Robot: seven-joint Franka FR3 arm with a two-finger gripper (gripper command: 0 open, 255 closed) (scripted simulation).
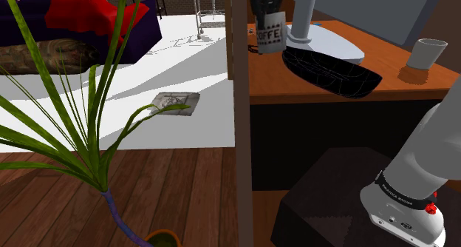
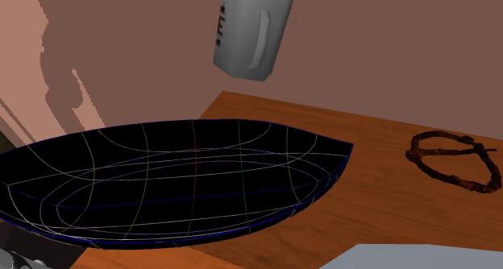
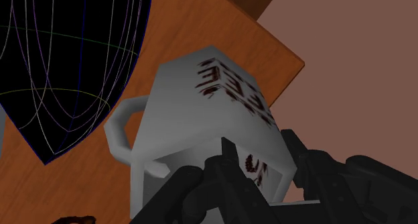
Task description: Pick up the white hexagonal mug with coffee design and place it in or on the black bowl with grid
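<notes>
We are watching the jaws clenching on the white, flat-sided mug with dark COFFEE lettering and a side handle (image 3: 201, 108). They are gripping it by its upper part, near the rim and away from the handle. The mug (image 1: 271, 27) is hanging in the air, clear of the orange-brown wooden tabletop (image 1: 295, 79). It is just beside the shallow black bowl with thin grid lines (image 1: 332, 72), nearer the bowl's rim than its middle as far as we are able to judge. In the second exterior view the mug (image 2: 251, 30) is floating above and beyond the bowl (image 2: 161, 187), tilted a little. We are judging it stiff and fairly light, probably glazed and so slippery. It is also likely to chip if it is dropped rather than lowered. Its flat faces are giving the jaws a steadier seat than a round wall would, so the wall below the rim looks the right place to hold, with the handle left free. Counting, we are seeing one lettered mug, one black bowl and one plain white cup (image 1: 427, 53) standing well apart from the bowl. One rusty-brown ring-shaped thing (image 2: 451, 159) is lying on the tabletop near the bowl.
</notes>
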